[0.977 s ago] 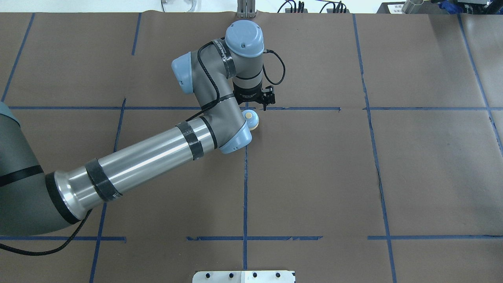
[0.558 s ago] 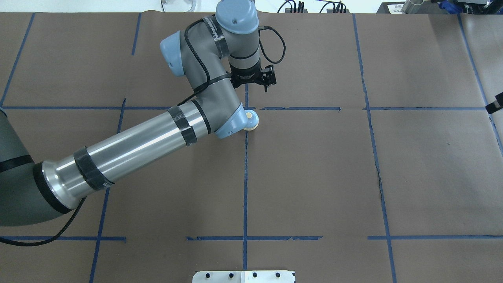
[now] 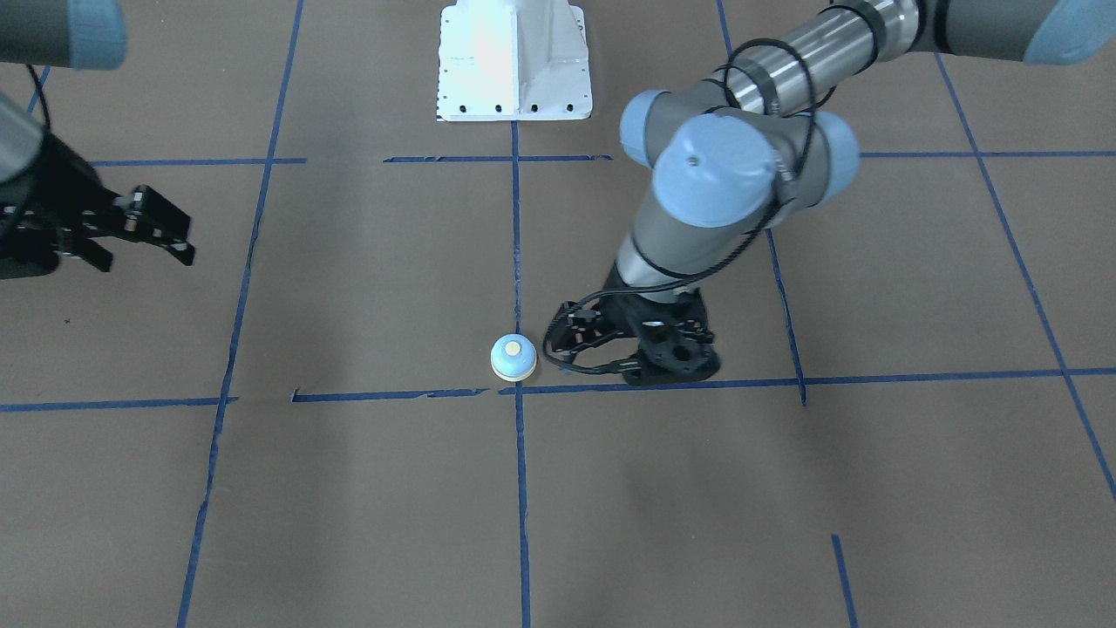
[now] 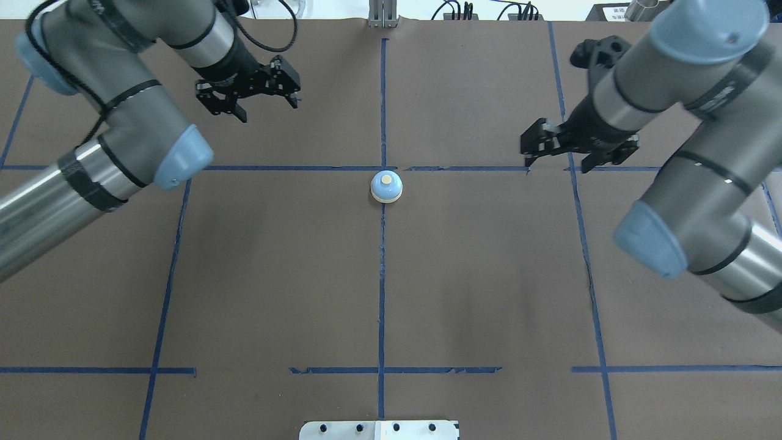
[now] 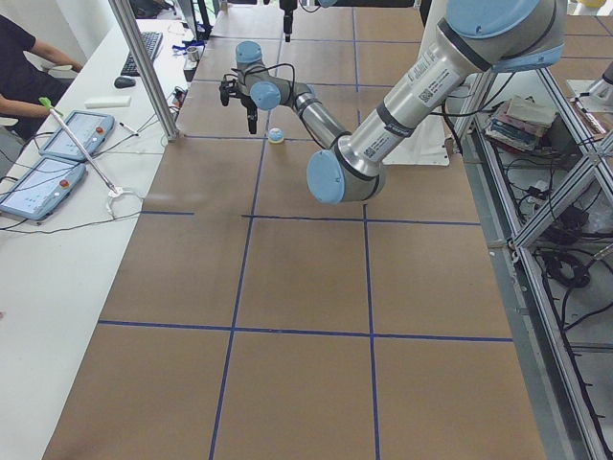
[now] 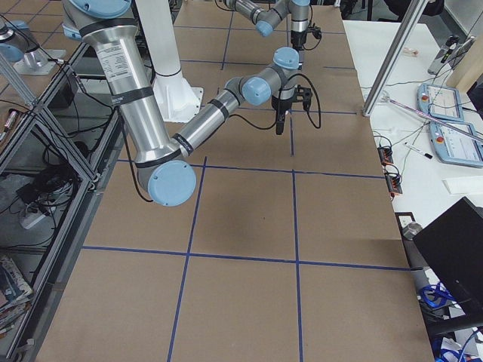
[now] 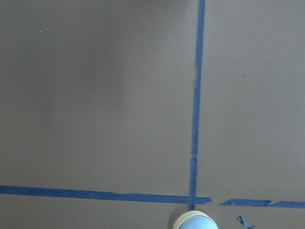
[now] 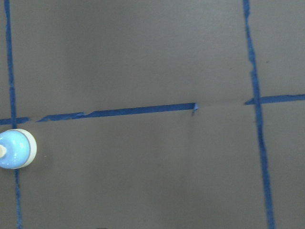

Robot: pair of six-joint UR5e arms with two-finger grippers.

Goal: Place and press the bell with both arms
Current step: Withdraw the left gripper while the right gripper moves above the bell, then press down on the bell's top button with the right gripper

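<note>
The bell [image 4: 386,186], with a light blue dome and a cream button, stands upright on the brown table at a blue tape crossing. It also shows in the front-facing view [image 3: 513,358]. Nothing touches it. In the overhead view my left gripper [image 4: 269,110] is open and empty, well back and to the left of the bell. My right gripper [image 4: 557,166] is open and empty, to the bell's right at about the same depth. The front-facing view shows the left gripper [image 3: 636,349] raised well above the table. The bell sits at the bottom edge of the left wrist view [image 7: 195,222] and the left edge of the right wrist view [image 8: 14,148].
Blue tape lines [image 4: 382,275] divide the brown table cover into squares. The white pedestal [image 3: 514,61] stands at the robot's side of the table. Operator tables with tablets [image 5: 57,144] lie beyond the far edge.
My left arm has lifted off and swung back-left, so the bell is fully uncovered. My right arm has come into the overhead view from the right. The bell has not moved.
</note>
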